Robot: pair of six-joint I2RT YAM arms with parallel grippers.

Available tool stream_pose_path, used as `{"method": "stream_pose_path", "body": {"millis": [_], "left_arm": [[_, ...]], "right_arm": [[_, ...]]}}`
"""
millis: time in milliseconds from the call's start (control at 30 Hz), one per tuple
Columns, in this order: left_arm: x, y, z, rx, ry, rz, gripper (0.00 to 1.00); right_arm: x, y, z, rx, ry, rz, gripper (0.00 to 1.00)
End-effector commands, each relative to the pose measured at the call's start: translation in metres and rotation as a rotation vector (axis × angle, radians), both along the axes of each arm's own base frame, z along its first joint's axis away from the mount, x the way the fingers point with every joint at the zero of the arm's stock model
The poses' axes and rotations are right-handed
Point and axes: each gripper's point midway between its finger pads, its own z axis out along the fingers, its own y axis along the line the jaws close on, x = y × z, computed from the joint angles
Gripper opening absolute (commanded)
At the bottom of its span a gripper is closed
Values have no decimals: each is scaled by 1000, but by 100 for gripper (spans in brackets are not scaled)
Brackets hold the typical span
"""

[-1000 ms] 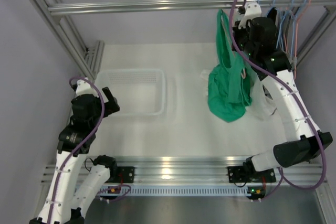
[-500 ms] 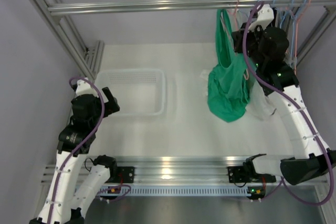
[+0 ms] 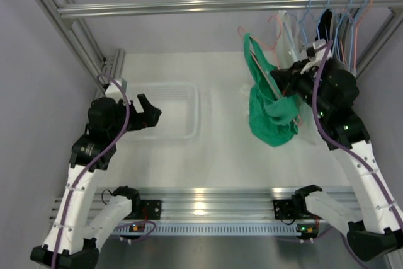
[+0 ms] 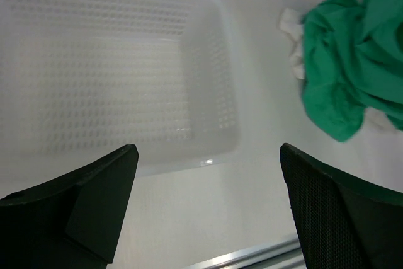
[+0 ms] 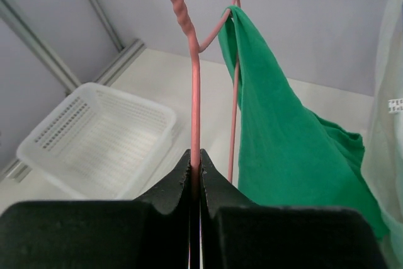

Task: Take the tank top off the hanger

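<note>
R gripper (image 5: 195, 167) clenched on pink hanger (image 5: 194, 86) stem; green tank top (image 3: 271, 114) hangs off it, right-centre of top view. L gripper (image 4: 208, 155) released, nothing held (above white basket (image 4: 217, 86), left-centre of frame).

both arms wear white shells between black joint housings: the left arm (image 3: 74, 187), the right arm (image 3: 362, 168). a purple cable (image 3: 128, 116) runs along each. small green lights (image 3: 320, 113) dot the right one. the left gripper (image 4: 208, 152) has black, wedge-shaped fingers (image 4: 340, 212) with fine mesh texture.
</note>
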Motion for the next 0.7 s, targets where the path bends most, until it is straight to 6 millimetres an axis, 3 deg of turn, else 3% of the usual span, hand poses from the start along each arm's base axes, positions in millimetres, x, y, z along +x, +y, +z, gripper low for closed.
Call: {"method": "stream_pose_path", "body": {"millis": [0, 100, 133, 167, 200, 233, 267, 300, 400, 433, 500, 533, 667], "left_arm": [[8, -71, 89, -183, -200, -332, 99], [5, -136, 130, -219, -298, -510, 99], [-19, -177, 137, -209, -314, -624, 99], [6, -190, 125, -80, -329, -546, 99], [5, -202, 148, -56, -386, -529, 99], [-5, -224, 151, -31, -400, -561, 99], [11, -233, 143, 31, -398, -512, 99], [16, -237, 160, 24, -429, -490, 99], [39, -248, 168, 72, -485, -430, 99], [42, -250, 178, 74, -513, -427, 99], [50, -264, 176, 109, -533, -453, 94], [50, -267, 187, 99, -555, -461, 92], [60, -279, 184, 131, -570, -471, 85]], "right_arm": [[-47, 13, 42, 106, -143, 134, 0], [-70, 18, 37, 136, -121, 201, 0], [-84, 18, 42, 145, -136, 229, 0], [-91, 18, 40, 157, -114, 239, 0], [-101, 16, 44, 166, -126, 244, 0], [-106, 15, 45, 169, -122, 248, 0], [-110, 14, 41, 159, -105, 248, 0], [-115, 11, 44, 155, -112, 243, 0], [-131, 2, 48, 140, -126, 219, 0], [-139, 0, 53, 141, -141, 223, 0], [-150, 0, 58, 142, -145, 244, 0], [-156, 1, 59, 142, -149, 265, 0], [-171, 2, 73, 160, -179, 299, 0]]}}
